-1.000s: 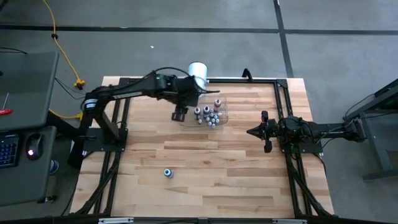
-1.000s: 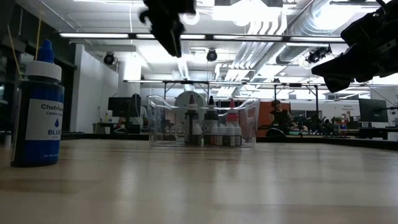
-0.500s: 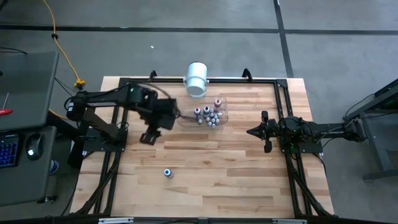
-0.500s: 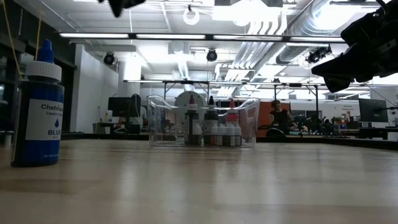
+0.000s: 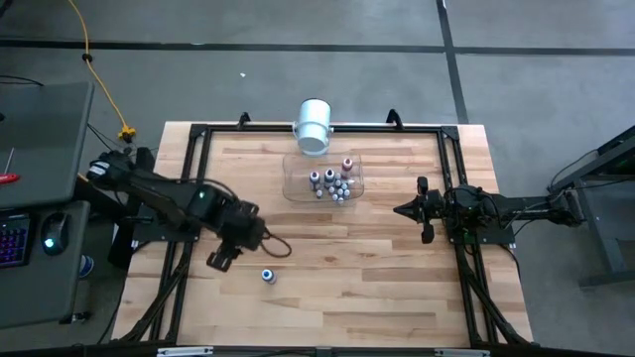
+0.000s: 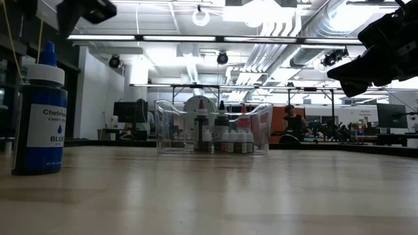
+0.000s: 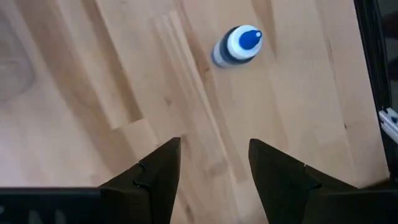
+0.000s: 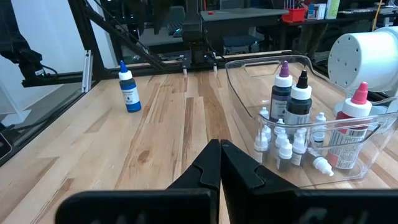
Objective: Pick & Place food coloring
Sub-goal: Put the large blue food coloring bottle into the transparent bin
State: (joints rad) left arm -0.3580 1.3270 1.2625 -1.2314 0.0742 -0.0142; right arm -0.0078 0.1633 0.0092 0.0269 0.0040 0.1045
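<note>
High view: one wooden table point(image 5: 337, 297) carries one clear tub point(image 5: 323, 178), one white cylinder point(image 5: 314, 126) lying just beyond the tub, and one blue bottle point(image 5: 268, 276) standing alone, well apart from the tub. The tub holds a cluster of small bottles; an exact count cannot be made from above, but one pink-capped bottle point(image 5: 347, 164) stands out. The left gripper point(image 5: 220, 260) hangs over the table near the blue bottle without touching it; its jaws stand open and hold nothing. The right gripper point(image 5: 402, 210) waits at the table's right side, jaws closed and empty.

Low view: the blue bottle point(image 6: 38, 111) stands upright on the table, labelled blue. The tub point(image 6: 213, 128) sits farther back with its bottles upright inside. One person shows in the room behind.

Left wrist view: two dark fingers point(image 7: 155, 180) are spread apart over bare wood, nothing between them. The blue bottle point(image 7: 238, 46) stands ahead of them, apart from both.

Right wrist view: the fingers point(image 8: 205, 168) are pressed together. Inside the tub point(image 8: 261, 68) three larger bottles are countable: one purple-capped point(image 8: 281, 90), one black-capped point(image 8: 300, 99), one pink-capped point(image 8: 352, 127). Around them stand about ten tiny white bottles point(image 8: 283, 152), one lying on its side. The blue bottle point(image 8: 129, 87) stands outside, well apart from the tub. The cylinder point(image 8: 367, 59) lies behind the tub.
</note>
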